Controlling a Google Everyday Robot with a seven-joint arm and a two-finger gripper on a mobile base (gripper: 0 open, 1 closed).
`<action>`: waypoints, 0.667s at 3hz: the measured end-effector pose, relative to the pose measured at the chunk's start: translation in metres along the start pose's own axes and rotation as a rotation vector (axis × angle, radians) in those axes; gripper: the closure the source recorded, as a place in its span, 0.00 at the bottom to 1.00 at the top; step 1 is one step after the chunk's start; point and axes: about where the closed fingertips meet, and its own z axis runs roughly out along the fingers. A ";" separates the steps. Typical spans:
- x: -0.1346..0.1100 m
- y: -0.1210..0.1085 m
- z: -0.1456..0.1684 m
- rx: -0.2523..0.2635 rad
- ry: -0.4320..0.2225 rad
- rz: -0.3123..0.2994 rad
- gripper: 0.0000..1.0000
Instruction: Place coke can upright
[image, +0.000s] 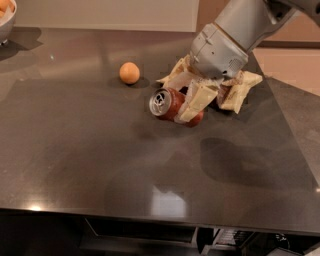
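Camera view, near to far. Front edge of dark table (100, 170) runs across the bottom of the frame, w/ a pale light reflection on the top just behind it, left of centre. Right of centre on the tabletop is a broad dark shadow (235, 160).

Mid-table: coke can (170, 104) is held on its side, not upright. Silver top w/ pull-tab faces left and toward the camera, red-brown body points back-right and a bit down. Gripper (175, 100) is clamped around it. Cream fingers (197, 100) are closed on the can body, one across the near side, the other behind the can on the far side. The can hangs clear above the table. Grey arm (235, 35) comes down to the gripper from the top-right corner.

Just right of the gripper and partly hidden by it is a snack bag (240, 92), pale yellow and brown, flat on the table. It sits near the can but apart from it.

Further back and to the left, a round orange (129, 72) sits alone on the table, well apart from the can.

Far top-left corner: bowl (6, 27) cut by the frame edge, orange fruit showing inside. Behind the table is a light wall (100, 12).
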 end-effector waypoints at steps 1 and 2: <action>0.003 0.000 0.003 0.023 -0.126 0.241 1.00; 0.007 0.003 0.007 0.044 -0.283 0.382 1.00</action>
